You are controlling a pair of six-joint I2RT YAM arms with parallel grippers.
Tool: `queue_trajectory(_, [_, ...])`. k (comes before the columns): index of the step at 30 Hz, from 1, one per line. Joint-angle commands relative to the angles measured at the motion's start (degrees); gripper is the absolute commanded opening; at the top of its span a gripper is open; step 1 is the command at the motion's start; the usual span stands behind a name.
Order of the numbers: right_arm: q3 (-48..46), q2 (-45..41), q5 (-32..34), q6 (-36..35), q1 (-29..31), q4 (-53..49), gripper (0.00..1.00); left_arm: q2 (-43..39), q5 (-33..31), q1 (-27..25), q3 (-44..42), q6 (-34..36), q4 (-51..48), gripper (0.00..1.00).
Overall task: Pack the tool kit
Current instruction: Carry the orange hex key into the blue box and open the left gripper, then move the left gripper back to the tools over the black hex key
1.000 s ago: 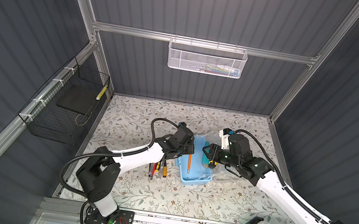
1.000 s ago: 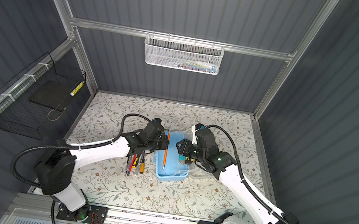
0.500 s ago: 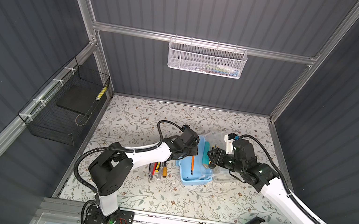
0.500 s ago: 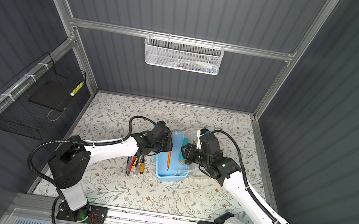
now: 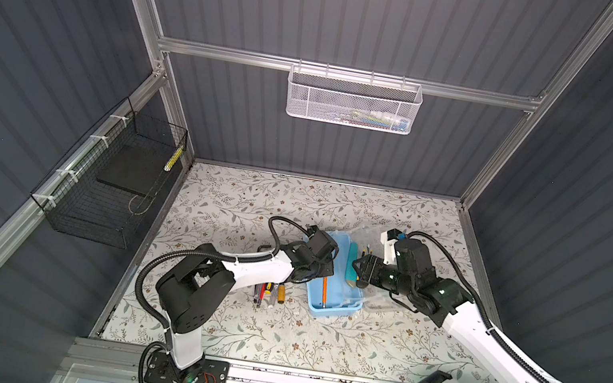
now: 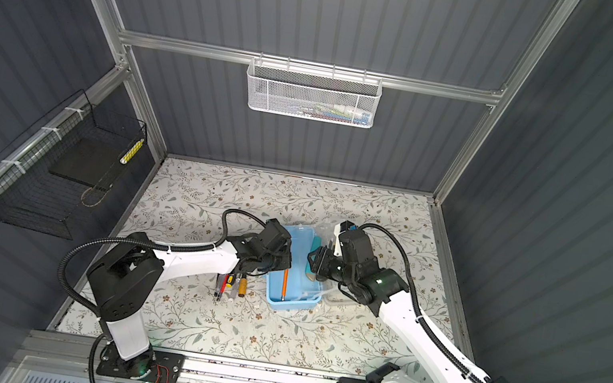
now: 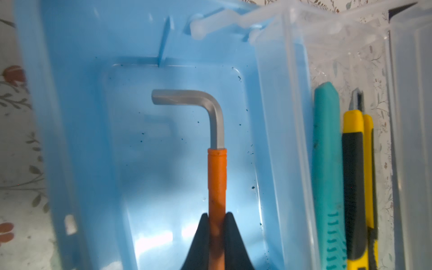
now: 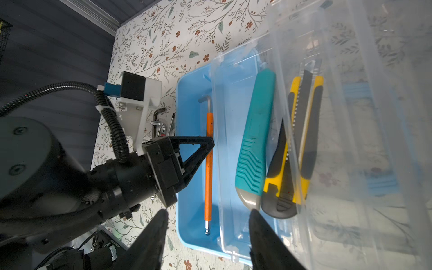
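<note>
The tool kit's light-blue box point(image 5: 333, 313) point(image 6: 290, 305) stands open at mid-table. My left gripper point(image 7: 217, 214) point(image 5: 316, 267) is shut on an orange-sleeved hex key point(image 7: 217, 177) point(image 8: 208, 168) that lies lengthwise low inside the box. A teal tool point(image 8: 254, 131) point(image 7: 327, 163) and a yellow-black utility knife point(image 8: 301, 140) point(image 7: 355, 175) lie side by side in the clear plastic part on the box's right. My right gripper point(image 8: 208, 211) point(image 5: 357, 270) hovers open over the box's right side, holding nothing.
Small screwdrivers point(image 5: 271, 292) point(image 6: 232, 283) and loose hex keys point(image 8: 159, 121) lie on the floral table left of the box, under my left arm. A white mesh basket point(image 5: 353, 101) hangs on the back wall. A black wire basket point(image 5: 116, 186) hangs on the left wall.
My left gripper has brought the hex key lower into the box. The right wrist has barely moved, and its jaws have widened slightly.
</note>
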Motion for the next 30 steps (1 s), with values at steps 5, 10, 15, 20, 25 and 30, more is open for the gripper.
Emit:
queue_trajectory(5, [-0.47, 0.05, 0.0, -0.4, -0.16, 0.57, 0.58, 3.15, 0.53, -0.37, 2.22, -0.75, 0.03, 0.14])
queue_trajectory(10, [-0.12, -0.06, -0.02, -0.73, -0.11, 0.64, 0.6, 3.2, 0.69, -0.45, 3.18, 0.11, -0.15, 0.39])
queue_trajectory(15, [1.03, -0.03, 0.09, -1.41, -0.24, 0.07, 0.6, 1.1, -0.18, -0.33, 3.75, 2.14, -1.54, 0.43])
queue_trajectory(20, [3.09, -0.11, 0.14, -3.34, -0.25, -1.16, 0.59, -6.09, -2.61, -0.32, 2.16, 9.1, -1.79, 0.47])
queue_trajectory(25, [4.82, -1.05, -0.01, -4.22, -0.2, -1.76, 0.58, -15.48, -11.36, -0.17, -0.57, 14.6, -9.11, 0.53])
queue_trajectory(30, [5.49, -1.14, -1.67, -3.11, 0.56, -1.01, 0.58, -24.48, -13.02, 3.63, -6.33, 16.12, -13.62, 0.55])
